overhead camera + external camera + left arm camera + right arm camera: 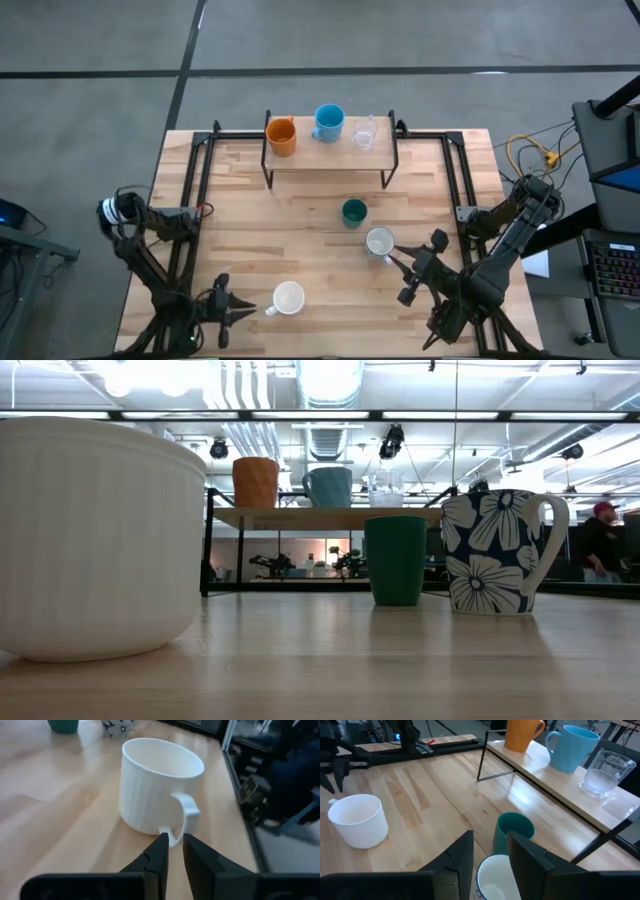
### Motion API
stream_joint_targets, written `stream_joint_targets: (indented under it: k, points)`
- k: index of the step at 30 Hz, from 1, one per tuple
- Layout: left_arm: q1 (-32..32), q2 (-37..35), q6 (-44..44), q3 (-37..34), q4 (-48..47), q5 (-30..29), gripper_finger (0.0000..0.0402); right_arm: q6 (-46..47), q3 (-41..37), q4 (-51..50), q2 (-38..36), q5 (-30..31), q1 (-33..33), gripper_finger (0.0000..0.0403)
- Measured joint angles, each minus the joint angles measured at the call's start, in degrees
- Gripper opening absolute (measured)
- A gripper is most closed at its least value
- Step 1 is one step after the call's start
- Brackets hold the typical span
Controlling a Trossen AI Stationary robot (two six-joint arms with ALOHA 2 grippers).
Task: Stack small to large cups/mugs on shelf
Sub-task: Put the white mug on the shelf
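Observation:
The shelf (pixel 330 155) stands at the table's far side and carries an orange mug (pixel 281 135), a light blue mug (pixel 328 122) and a clear glass (pixel 364 132). A dark green cup (pixel 353 211), a blue-and-white flowered mug (pixel 379 242) and a white ribbed mug (pixel 288 298) stand upright on the table. My left gripper (pixel 173 842) lies low at the white mug's left. Its fingers are a narrow gap apart, with the tips a little short of the handle. My right gripper (pixel 490 851) is open well above the flowered mug's rim (pixel 492 870), on its near right side.
Black rails (pixel 190 200) run along the table's left and right sides. Bare wood lies between the shelf and the near cups. In the low view a person (pixel 603 545) shows in the room beyond the table, at the right.

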Motion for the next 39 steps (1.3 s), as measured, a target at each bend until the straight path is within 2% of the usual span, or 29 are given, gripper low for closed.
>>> stream_joint_targets:
  k: [4,9,16,28,39]
  points:
    - [3.0,0.1,5.4,-1.6,8.7,6.7,0.0044,0.0,0.0,0.0,0.0,0.0,0.0,0.0110]
    - [4.5,0.1,10.2,-1.5,10.4,10.7,0.0056,0.2,0.0,0.0,0.0,0.0,0.0,0.0114]
    - [4.6,-0.1,11.9,-1.5,10.4,10.5,0.0078,0.4,0.0,0.0,0.0,0.0,0.0,0.0122]
    - [6.0,0.1,13.5,-1.5,10.5,9.3,0.0080,0.4,0.0,0.1,0.0,-0.1,0.0,0.0125]
    - [7.8,0.9,15.1,-1.6,12.8,11.8,0.0080,-2.1,1.7,-0.1,0.0,-0.1,0.0,0.0128]
